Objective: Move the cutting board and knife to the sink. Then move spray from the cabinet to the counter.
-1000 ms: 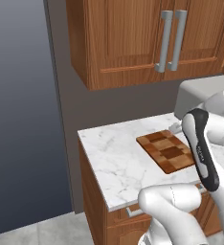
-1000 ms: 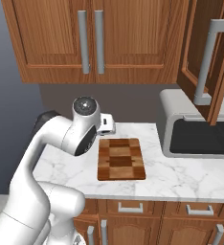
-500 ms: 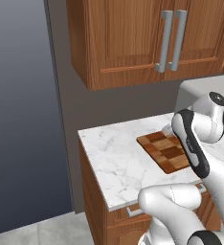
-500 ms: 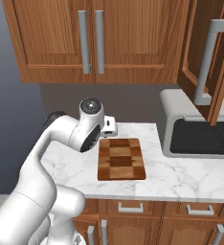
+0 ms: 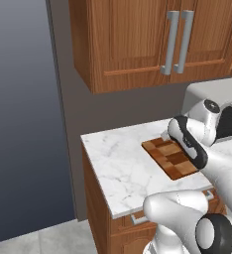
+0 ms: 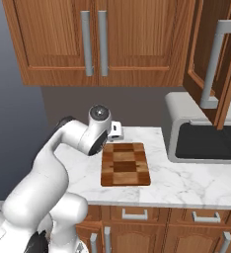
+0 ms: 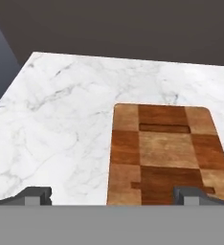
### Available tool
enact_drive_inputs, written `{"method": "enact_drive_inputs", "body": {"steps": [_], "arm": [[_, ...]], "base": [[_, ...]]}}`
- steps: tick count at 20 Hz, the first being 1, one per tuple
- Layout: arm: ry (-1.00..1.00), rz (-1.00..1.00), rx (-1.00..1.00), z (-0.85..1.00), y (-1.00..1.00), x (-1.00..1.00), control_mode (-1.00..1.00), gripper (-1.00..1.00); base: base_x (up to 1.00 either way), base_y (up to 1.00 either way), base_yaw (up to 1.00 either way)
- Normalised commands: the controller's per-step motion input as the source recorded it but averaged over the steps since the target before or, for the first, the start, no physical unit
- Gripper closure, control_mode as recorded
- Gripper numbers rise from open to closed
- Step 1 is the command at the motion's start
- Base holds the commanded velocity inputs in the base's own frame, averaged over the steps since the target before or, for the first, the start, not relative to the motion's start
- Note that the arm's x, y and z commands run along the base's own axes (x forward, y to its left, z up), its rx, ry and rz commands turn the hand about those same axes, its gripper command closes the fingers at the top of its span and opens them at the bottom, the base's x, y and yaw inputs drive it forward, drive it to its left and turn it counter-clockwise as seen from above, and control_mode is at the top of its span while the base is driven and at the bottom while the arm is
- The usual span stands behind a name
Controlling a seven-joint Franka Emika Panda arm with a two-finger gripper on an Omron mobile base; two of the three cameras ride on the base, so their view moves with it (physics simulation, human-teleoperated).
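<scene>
The checkered wooden cutting board (image 7: 167, 153) lies flat on the white marble counter (image 7: 61, 110). My gripper (image 7: 114, 195) hovers open over the board's near end. One fingertip (image 7: 37, 194) is over bare marble, the other over the board's right side. In the right base view my gripper (image 6: 116, 132) sits at the back left corner of the cutting board (image 6: 125, 164). From the left base view the cutting board (image 5: 170, 158) is partly behind my arm. The knife, the sink and the spray are out of view. A wooden cabinet (image 6: 211, 64) stands with its door open at the upper right.
A grey microwave (image 6: 201, 133) stands on the counter right of the board. Closed upper cabinets (image 5: 138, 44) hang above. The counter's left end (image 5: 90, 163) drops off beside a dark wall. Drawers with grey handles (image 6: 132, 213) run below.
The wrist has swung a little to the right and down, closer to the board's back left corner. The jaws have stayed open and the board has not moved.
</scene>
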Motion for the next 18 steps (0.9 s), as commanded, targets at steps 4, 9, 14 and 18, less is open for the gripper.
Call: {"method": "enact_drive_inputs", "body": {"steps": [4, 9, 14, 18], "arm": [[0.03, 0.01, 0.0, -0.21, 0.0, 0.51, -1.0, -1.0], [0.05, 0.03, 0.0, -0.19, 0.02, 0.42, -1.0, -1.0], [0.07, 0.06, 0.0, -0.28, 0.06, 0.34, -1.0, -1.0], [0.03, 0.09, 0.0, -0.37, 0.0, 0.25, -1.0, -1.0]], "base": [[0.0, 0.0, 0.0], [0.0, 0.0, 0.0], [0.0, 0.0, 0.0], [0.0, 0.0, 0.0]]}}
